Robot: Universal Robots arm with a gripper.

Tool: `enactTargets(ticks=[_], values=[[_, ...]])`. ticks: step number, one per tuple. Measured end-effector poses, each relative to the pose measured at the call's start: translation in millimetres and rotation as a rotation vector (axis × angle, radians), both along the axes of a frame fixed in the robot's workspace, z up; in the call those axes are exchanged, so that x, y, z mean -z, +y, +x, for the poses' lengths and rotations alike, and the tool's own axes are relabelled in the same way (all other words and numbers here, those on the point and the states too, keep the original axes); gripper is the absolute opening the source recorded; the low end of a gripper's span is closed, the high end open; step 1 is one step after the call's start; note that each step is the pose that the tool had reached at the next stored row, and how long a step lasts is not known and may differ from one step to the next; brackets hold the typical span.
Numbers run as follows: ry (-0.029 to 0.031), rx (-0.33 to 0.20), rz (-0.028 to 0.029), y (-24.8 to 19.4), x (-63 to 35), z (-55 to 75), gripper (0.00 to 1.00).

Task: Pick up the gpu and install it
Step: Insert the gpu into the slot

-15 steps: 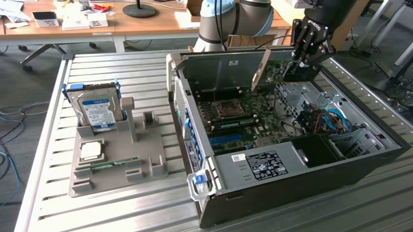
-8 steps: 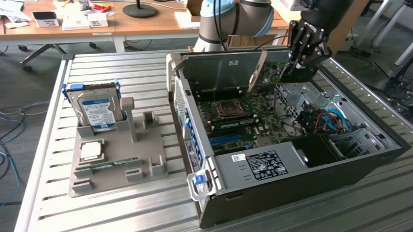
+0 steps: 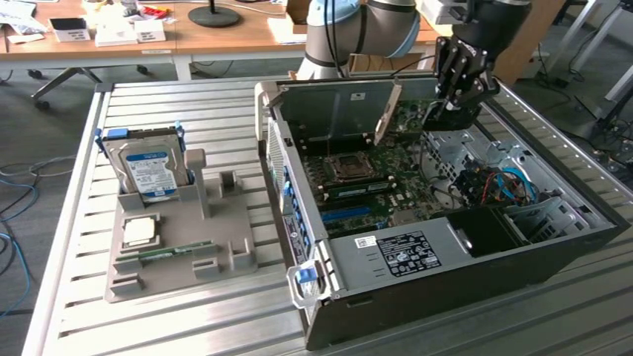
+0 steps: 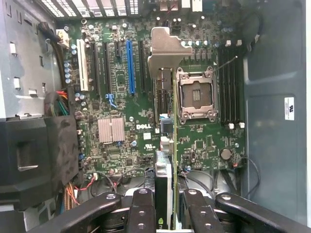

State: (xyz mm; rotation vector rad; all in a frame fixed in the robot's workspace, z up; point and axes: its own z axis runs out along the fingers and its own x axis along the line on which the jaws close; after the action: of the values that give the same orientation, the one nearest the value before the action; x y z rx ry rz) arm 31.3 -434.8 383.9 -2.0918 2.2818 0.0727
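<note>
A: Exterior view first. Where is the gpu (image 3: 413,113)?

B: It hangs in the air over the open computer case (image 3: 554,245), under the gripper (image 3: 455,104), whose jaws are clamped on it. It is above the far end of the motherboard (image 3: 386,178) and not seated in anything.

A: Why is it held on edge?

B: My guess is that a card enters its slot edge first. A hold on the upper edge leaves the connector edge free and facing the board. The case lies on its side with the panel off, which gives the arm a way in from above.

A: Is there anything to read?

B: On the exterior view's left, the hard drive (image 3: 148,167) stands in the grey tray (image 3: 233,259) and carries a blue-and-white label. A white sticker (image 3: 408,252) sits on the grey metal panel inside the case. The print on both is too small to make out.

A: Now the wrist view.

B: The gripper (image 4: 167,206) looks straight down the card. Its fingers (image 4: 143,208) press on both faces of the gpu (image 4: 165,170). The silver bracket (image 4: 167,48) sticks out at the far end, over the board between the blue slot (image 4: 129,68) and the processor socket (image 4: 197,94).

A: Is it lined up?

B: It looks roughly parallel to the slots, I'd judge. I cannot tell which slot it is over.

A: Any writing?

B: "DELL" (image 4: 145,126) is printed in white on the motherboard. The wall sticker (image 4: 289,108) on the case side is unreadable.
</note>
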Motion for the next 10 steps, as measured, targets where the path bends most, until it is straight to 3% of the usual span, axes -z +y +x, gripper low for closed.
enactTargets(ticks=[10], values=[[-0.0001, -0.008, 0.0022, -0.9, 8.9, -0.8, 0.27]])
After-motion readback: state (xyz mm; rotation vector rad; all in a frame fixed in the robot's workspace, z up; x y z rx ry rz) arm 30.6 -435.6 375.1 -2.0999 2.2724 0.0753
